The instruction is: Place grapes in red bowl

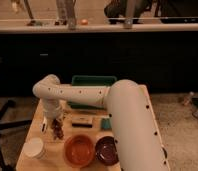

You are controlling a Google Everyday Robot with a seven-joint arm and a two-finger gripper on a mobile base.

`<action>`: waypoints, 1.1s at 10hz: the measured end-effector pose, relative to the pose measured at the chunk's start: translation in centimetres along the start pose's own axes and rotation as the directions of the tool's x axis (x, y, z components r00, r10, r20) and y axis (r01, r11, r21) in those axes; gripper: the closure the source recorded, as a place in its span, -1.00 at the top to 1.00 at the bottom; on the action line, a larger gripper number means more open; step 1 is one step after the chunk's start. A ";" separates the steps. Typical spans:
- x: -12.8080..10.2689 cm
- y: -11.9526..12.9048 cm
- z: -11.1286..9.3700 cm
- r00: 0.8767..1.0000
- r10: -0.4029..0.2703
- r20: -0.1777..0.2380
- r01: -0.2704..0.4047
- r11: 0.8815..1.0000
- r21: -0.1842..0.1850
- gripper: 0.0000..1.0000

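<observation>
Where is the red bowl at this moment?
Low and left of centre in the camera view, the red bowl sits between the white cup and the dark purple bowl; the gripper is just beyond its cup-side rim.

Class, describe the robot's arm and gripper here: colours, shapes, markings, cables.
The arm is off-white, built of thick, smooth, rounded tubes joined by a bulbous elbow. A row of small dark dots runs along the horizontal segment. No loose cables show. The gripper at its end is pale and much slimmer, over the left side of the table, up-left of the red bowl.
</observation>
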 end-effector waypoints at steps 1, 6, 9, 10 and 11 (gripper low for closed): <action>-0.2 -0.5 -1.2 1.000 -0.012 -0.006 0.012 1.000 -0.012 -1.00; -1.1 -1.9 -5.1 0.998 -0.055 -0.039 0.053 0.997 -0.055 -1.00; -2.1 -1.8 -7.0 0.997 -0.054 -0.049 0.050 0.995 -0.082 -1.00; -2.6 -1.5 -7.6 0.998 -0.048 -0.051 0.044 0.995 -0.091 -1.00; -2.9 -1.2 -7.8 0.998 -0.043 -0.053 0.037 0.995 -0.095 -1.00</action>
